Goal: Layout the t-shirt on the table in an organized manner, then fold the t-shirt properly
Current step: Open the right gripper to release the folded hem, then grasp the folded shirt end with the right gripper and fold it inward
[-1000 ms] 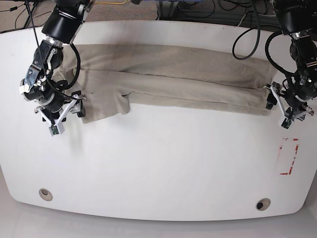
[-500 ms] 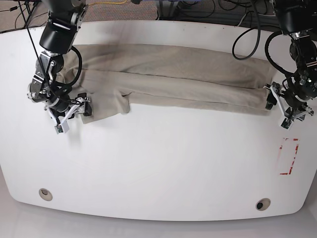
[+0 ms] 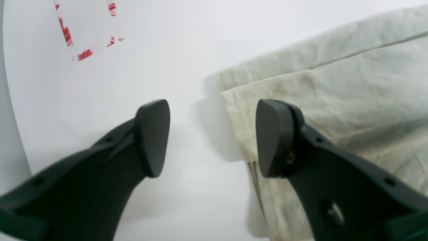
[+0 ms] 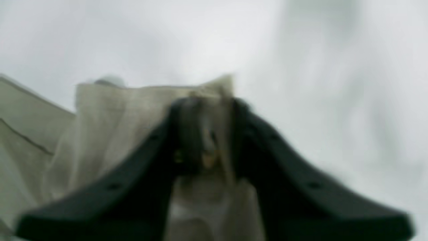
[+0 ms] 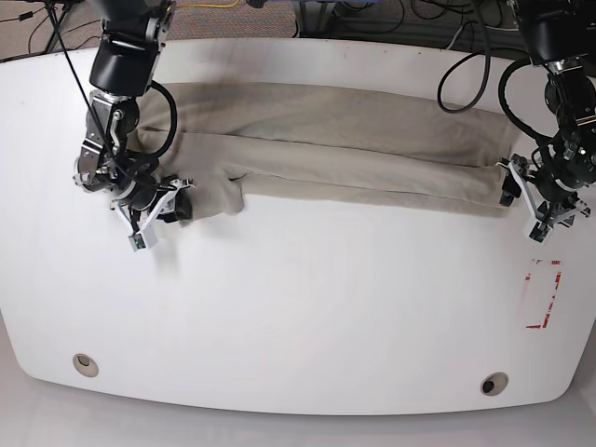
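The t-shirt lies across the far half of the white counter as a long, narrow band, its lengthwise fold already made and reasonably straight, with one loose flap hanging forward near the base view's left end. The right hand is clamped on that flap's corner; its wrist view is blurred, but cloth shows pinched between the closed fingers. The left hand sits at the opposite end with its fingers spread apart, one over bare counter and one just above the cloth's squared corner, gripping nothing. The red-outlined mark lies near it, clear of the cloth. I judge the laying-out and first fold done; left are tidying the flap and folding the band crosswise into a compact stack.
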Controlling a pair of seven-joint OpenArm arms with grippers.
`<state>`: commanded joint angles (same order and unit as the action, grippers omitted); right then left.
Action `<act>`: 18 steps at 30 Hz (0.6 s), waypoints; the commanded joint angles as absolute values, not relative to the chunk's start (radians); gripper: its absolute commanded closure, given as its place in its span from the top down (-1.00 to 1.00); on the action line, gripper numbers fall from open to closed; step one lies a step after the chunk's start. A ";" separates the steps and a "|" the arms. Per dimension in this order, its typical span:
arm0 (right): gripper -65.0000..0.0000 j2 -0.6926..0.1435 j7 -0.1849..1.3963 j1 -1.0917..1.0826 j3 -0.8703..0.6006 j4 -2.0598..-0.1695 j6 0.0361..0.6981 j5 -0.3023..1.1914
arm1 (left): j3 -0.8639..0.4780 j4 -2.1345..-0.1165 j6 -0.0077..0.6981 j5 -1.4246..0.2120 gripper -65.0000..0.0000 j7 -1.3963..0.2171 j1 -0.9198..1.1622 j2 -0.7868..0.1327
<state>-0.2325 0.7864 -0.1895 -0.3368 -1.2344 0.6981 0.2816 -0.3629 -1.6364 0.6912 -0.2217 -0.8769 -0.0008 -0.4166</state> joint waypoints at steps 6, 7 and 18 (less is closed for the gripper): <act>-1.00 -0.228 0.803 -0.183 -0.337 -1.326 0.698 0.289 | -0.363 -1.636 0.691 -0.222 0.16 -0.877 -0.001 -0.417; -1.00 -0.225 0.826 -0.177 -0.337 -1.363 0.698 0.289 | -0.363 -1.636 0.691 -0.222 0.16 -0.877 -0.001 -0.417; -1.00 -0.071 1.142 -0.070 -0.341 -1.833 0.698 0.297 | -0.360 -1.635 0.691 -0.222 0.16 -0.877 0.002 -0.417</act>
